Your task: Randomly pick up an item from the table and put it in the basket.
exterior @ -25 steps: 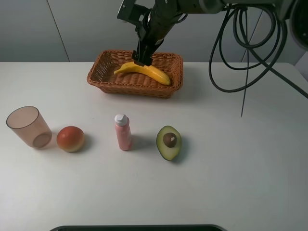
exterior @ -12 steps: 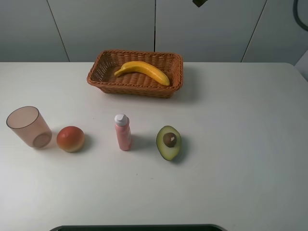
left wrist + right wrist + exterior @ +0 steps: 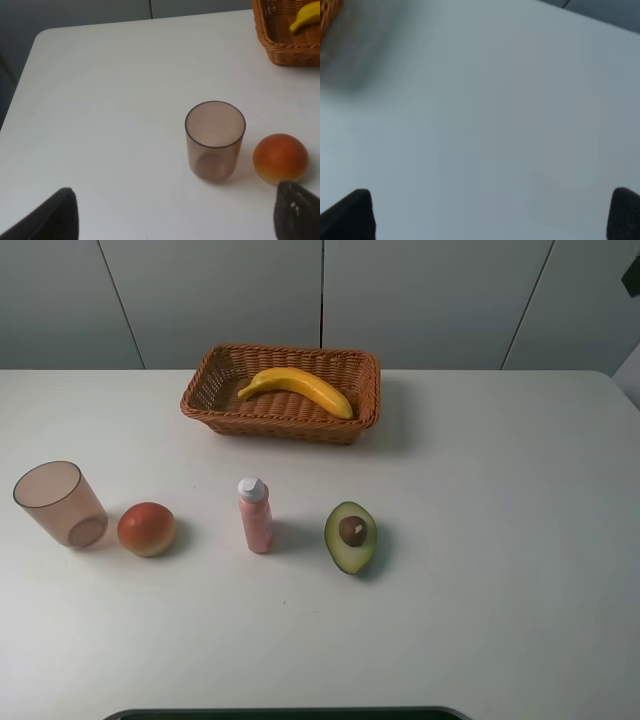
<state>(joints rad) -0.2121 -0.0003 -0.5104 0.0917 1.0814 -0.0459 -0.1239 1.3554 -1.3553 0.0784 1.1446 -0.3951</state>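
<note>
We judge the banana [image 3: 297,388] in the far basket [image 3: 280,426] light, smooth, bruisable, best pinched mid-length; left gripper [image 3: 177,212] and right gripper [image 3: 490,215] spread wide, empty.

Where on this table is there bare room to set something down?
Bare: the table right of the avocado, and the strip between the basket and the row of small things. Crowded: cup, fruit, bottle and avocado stand close together; the banana lies in the basket.
</note>
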